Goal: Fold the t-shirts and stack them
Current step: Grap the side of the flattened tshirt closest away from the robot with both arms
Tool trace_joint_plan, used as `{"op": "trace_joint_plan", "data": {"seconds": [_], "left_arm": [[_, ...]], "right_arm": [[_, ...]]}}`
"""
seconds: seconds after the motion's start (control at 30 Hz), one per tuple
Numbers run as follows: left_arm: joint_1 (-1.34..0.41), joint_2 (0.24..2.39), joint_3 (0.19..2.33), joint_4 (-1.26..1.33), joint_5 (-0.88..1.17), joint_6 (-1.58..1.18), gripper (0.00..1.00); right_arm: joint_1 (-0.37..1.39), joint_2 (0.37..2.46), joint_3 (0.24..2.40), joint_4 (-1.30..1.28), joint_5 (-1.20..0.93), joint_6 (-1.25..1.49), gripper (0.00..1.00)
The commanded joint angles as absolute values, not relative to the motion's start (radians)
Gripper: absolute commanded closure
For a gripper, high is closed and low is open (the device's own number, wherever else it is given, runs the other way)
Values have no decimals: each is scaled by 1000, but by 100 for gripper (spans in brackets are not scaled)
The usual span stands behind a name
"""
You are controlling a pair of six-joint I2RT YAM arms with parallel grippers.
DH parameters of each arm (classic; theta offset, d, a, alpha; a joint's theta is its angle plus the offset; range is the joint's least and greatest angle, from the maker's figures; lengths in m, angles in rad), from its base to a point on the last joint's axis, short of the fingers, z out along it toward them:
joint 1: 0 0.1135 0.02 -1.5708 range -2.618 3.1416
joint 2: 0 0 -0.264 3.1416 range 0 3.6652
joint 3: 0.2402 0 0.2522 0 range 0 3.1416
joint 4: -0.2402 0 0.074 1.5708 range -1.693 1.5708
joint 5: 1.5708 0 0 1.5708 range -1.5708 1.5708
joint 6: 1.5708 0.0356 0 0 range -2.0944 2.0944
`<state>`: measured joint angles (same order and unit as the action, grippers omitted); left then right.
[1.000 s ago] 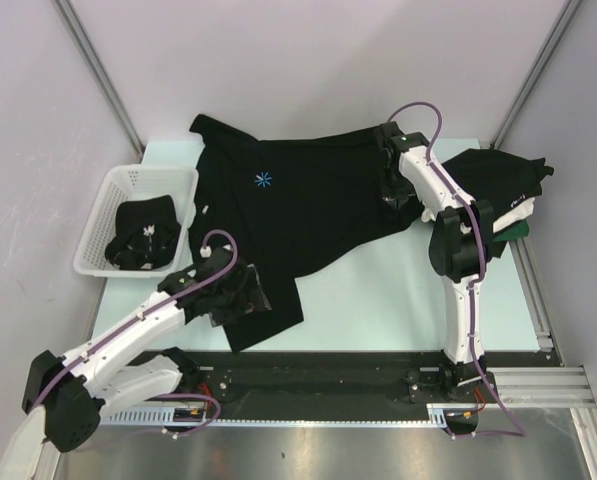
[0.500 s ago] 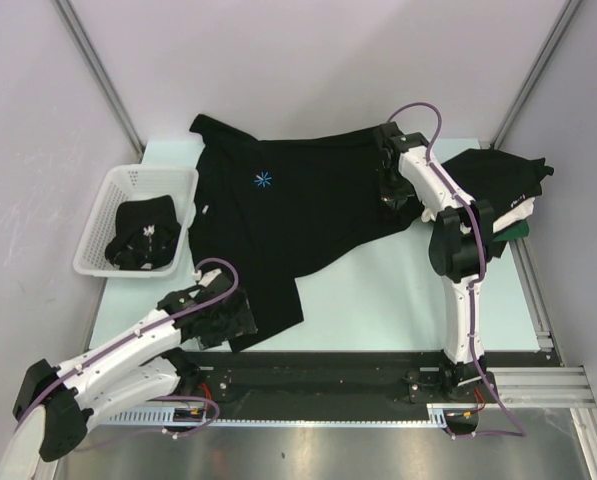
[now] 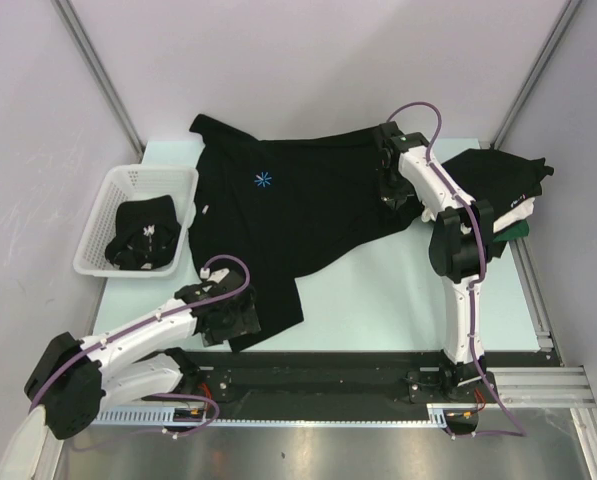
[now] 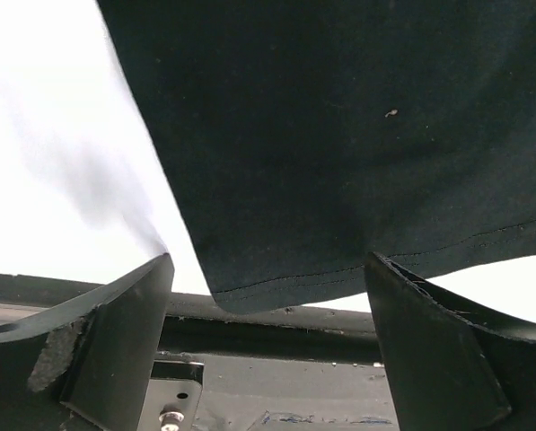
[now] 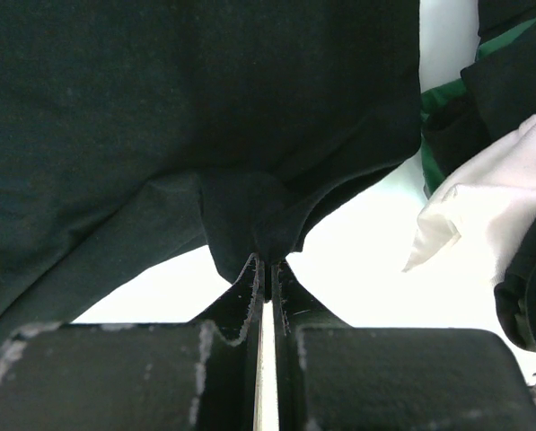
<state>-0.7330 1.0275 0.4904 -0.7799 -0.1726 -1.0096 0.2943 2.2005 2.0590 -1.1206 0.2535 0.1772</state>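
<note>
Overhead and wrist views of a fold in preparation. A black t-shirt [image 3: 298,205] with a small blue chest mark lies spread across the far half of the table [image 3: 378,290], one sleeve reaching the table's near edge. The left claw [image 4: 268,296] stands with its jaws apart on either side of that sleeve's hemmed corner, no cloth between them yet. The right claw [image 5: 265,265] is pressed together on a small pinch of the shirt's opposite edge, at the far right. Just beside it sits a stack [image 3: 498,180] of folded shirts, black over white and green; a further dark shirt [image 3: 143,235] lies in the basket [image 3: 138,185] on the left.

Likely faults from this position: the left jaws may shut on air or on one layer only, since the hem lies flat and thin at the table edge; any pull by the right arm before the left side is secured would probably drag the shirt askew; the right claw's slight pinch could slip under tension; and a swing of the right arm might disturb the neighbouring stack
</note>
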Motion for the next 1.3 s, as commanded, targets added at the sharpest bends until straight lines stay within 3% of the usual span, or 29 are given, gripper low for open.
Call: {"op": "trace_joint_plan", "data": {"seconds": [0.0,0.33,0.7,0.87,1.1,1.27], "left_arm": [[-739,1046,502,-712,-152,-989,10],[-739,1060,486,-683,-132,-983,14],[-739,1063,489,-670,-110,-969,31],[-739,1071,492,-675,-104,-963,32],[-739,1112,520,-692,-101,-945,56],[-739,1141,554,-764,-110,-951,46]], "right_arm": [[285,2128,2054,-1123,258,184,100],[272,2122,2046,-1117,235,181,100],[255,2109,2029,-1112,227,183,100],[255,2109,2029,-1111,226,183,100],[252,2117,2031,-1112,224,183,100],[250,2126,2037,-1111,222,184,100]]}}
